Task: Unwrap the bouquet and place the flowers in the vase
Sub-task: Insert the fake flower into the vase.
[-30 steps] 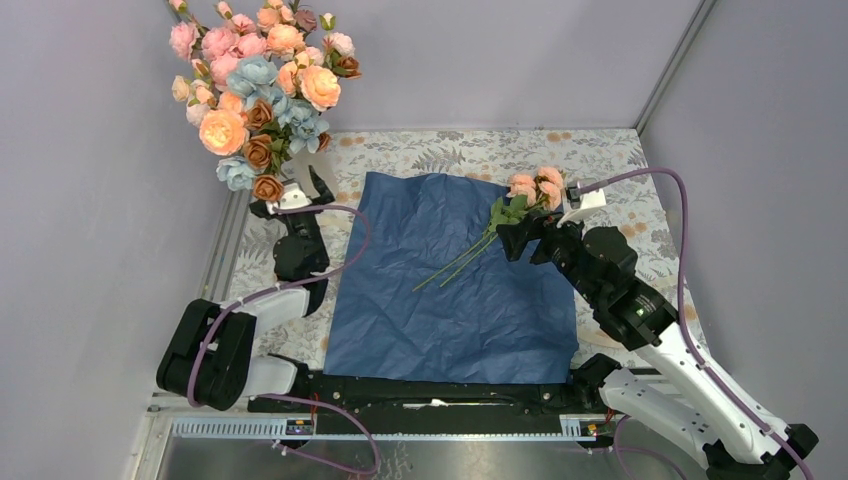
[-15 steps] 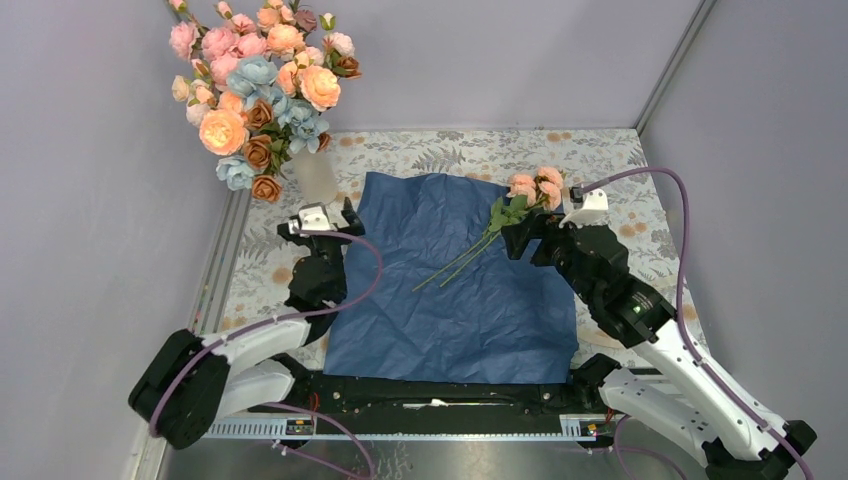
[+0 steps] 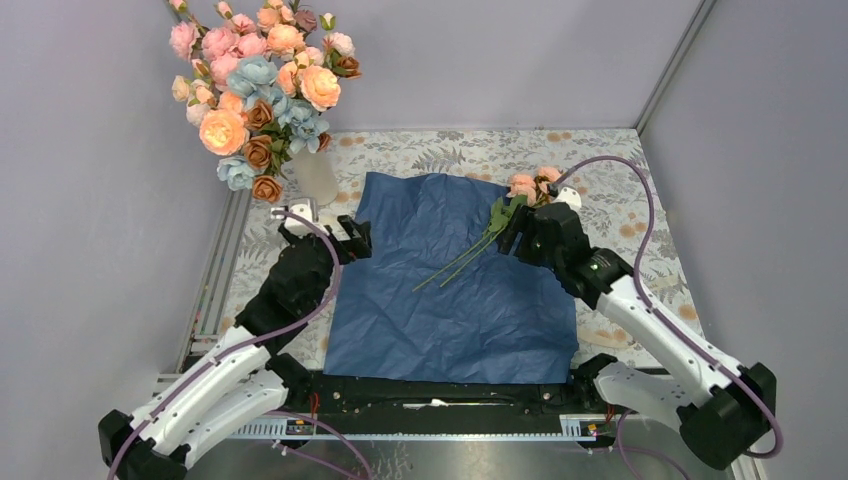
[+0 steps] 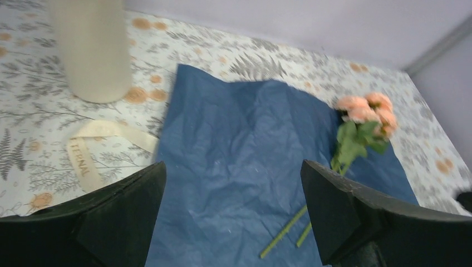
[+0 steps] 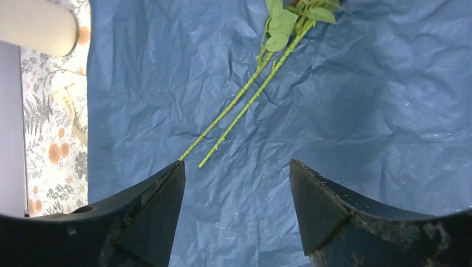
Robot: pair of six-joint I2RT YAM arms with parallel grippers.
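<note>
Left end effector [image 3: 330, 230] is hovering wide open, empty, near the vase [image 3: 316, 177]; right end effector [image 5: 236, 163] is gaping empty over rose stems [image 5: 239, 111] on navy paper [image 3: 450, 300].

White left arm [image 3: 215, 375] and right arm [image 3: 655, 325] with black joints, purple cables [image 3: 602, 158], matte black pincer fingers [image 4: 339, 211]
</note>
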